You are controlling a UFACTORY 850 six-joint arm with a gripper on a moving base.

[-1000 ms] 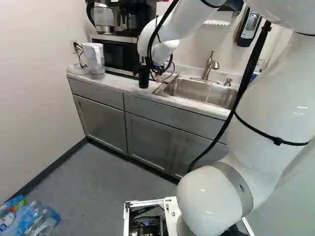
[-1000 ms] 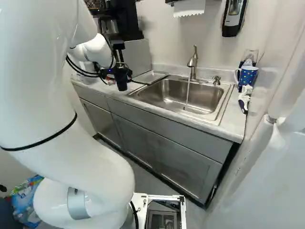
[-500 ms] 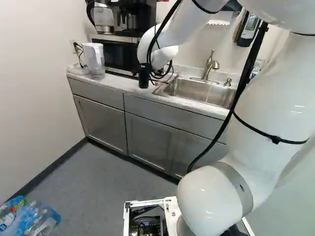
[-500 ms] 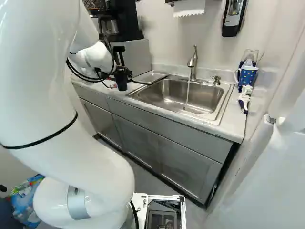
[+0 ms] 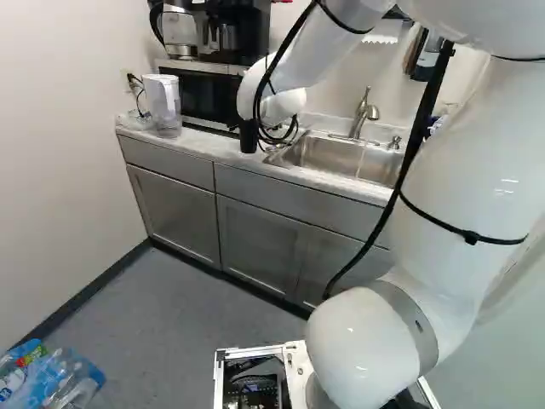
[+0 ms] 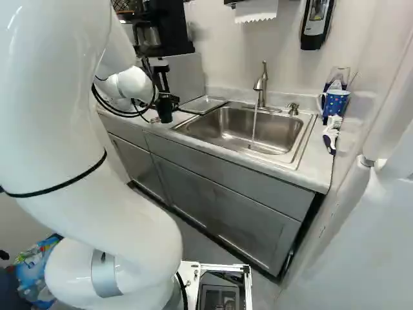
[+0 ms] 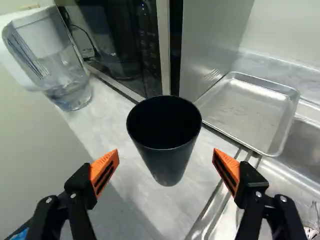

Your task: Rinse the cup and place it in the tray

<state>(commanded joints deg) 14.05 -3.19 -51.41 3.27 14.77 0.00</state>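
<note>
Black cup (image 7: 167, 160) upright on the counter (image 7: 112, 130), ahead of the gripper (image 7: 166, 150), whose fingers stand wide open, holding nothing – best to advance straight, cup centred, then squeeze lightly from both sides without tipping it; the arm (image 5: 477, 170) arches forward, wrist low beside the sink (image 6: 277, 126)
</note>
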